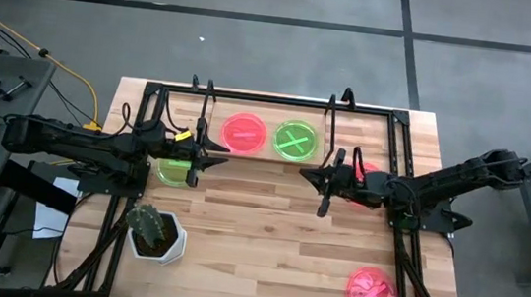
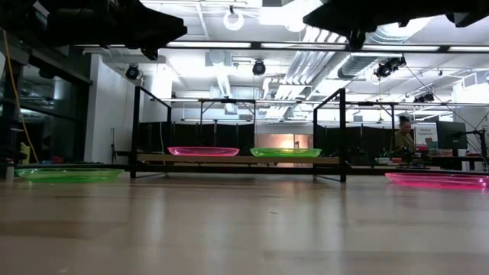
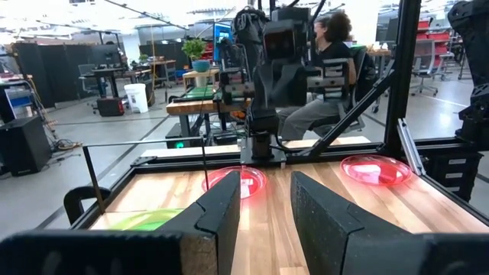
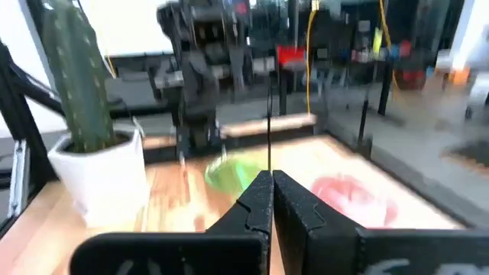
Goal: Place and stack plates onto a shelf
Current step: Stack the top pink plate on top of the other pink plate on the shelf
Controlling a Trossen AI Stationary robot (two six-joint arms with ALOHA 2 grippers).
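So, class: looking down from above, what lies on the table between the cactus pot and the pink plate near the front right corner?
Nothing: in the high view, only bare wooden tabletop lies between the cactus pot and the pink plate.

A lab or workshop: exposed ceiling ducts (image 2: 229, 72); equipment-laden workbenches (image 3: 191, 103); concrete floor (image 1: 255, 58).

One camera looks straight down on the table (image 1: 267, 228); another sits level at its surface; each wrist camera faces the opposite arm across it.
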